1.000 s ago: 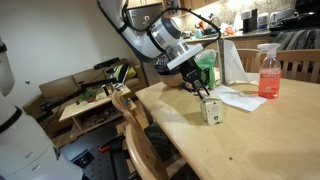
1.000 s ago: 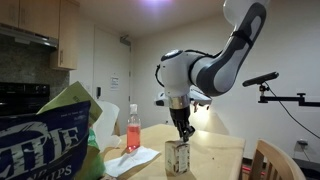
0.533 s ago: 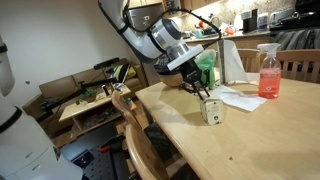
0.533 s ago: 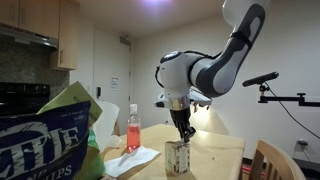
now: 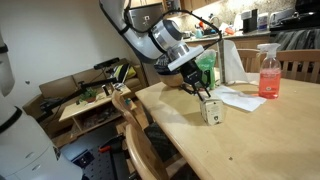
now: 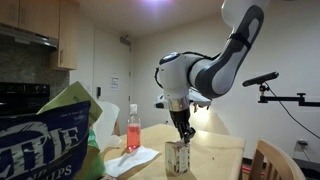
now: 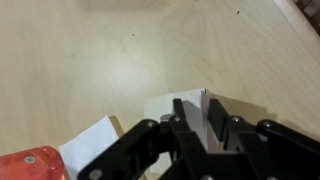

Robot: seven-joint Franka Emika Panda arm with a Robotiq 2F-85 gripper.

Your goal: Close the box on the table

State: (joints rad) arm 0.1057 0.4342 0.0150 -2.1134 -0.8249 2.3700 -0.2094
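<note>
The small white box [image 5: 212, 111] stands upright on the light-wood table [image 5: 250, 140], near its edge. It also shows in an exterior view [image 6: 178, 157], with dark print on its front. My gripper [image 5: 203, 95] slants down onto its top, as an exterior view [image 6: 184, 135] also shows. In the wrist view the gripper [image 7: 198, 112] has its two dark fingers close together on either side of the box's raised white top flap [image 7: 205, 100]. The box's top [image 7: 165, 112] lies just beneath the fingers.
A pink spray bottle [image 5: 269, 72] stands on the table behind white paper sheets [image 5: 238, 98]; both are beside the box. A wooden chair [image 5: 135, 130] stands at the table's edge. A cluttered low bench [image 5: 90, 100] is beyond. A chips bag [image 6: 50, 135] fills the foreground.
</note>
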